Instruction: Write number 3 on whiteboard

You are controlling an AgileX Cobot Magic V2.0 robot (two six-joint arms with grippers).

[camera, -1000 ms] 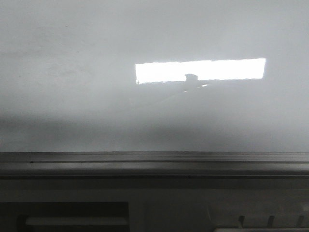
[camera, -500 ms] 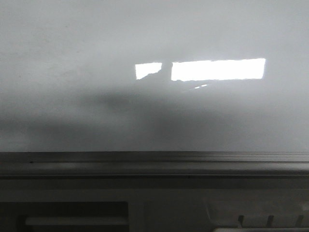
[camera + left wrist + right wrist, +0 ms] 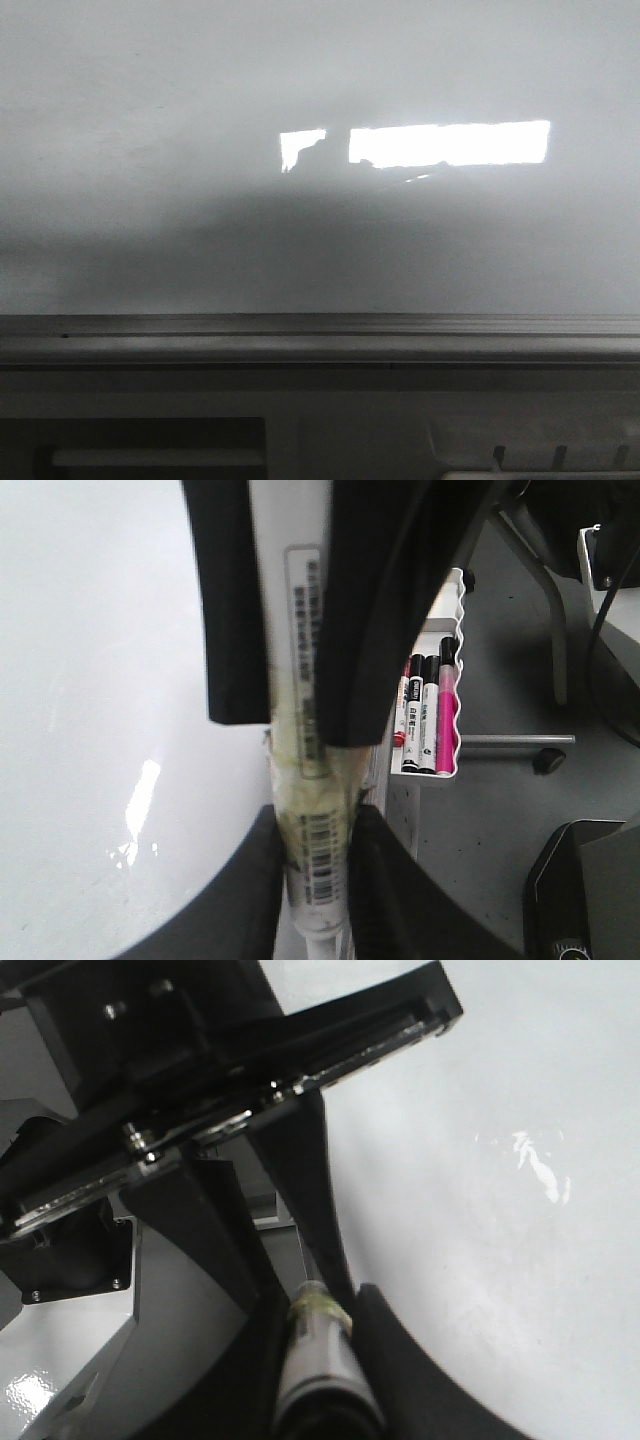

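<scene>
Left claw (image 3: 315, 780) is clamped on a white marker (image 3: 300, 680) held lengthwise for writing; right claw (image 3: 315, 1360) grips the same pen (image 3: 315, 1350). The whiteboard (image 3: 150, 150) fills the front view, bearing no visible stroke.

Whiteboard (image 3: 150, 120) w/ bright glare (image 3: 450, 143), grey ledge (image 3: 320, 335) below.

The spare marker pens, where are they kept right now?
In the left wrist view, the spare markers lie side by side in a white tray off the whiteboard, beyond the left gripper, which clamps a white marker.
</scene>
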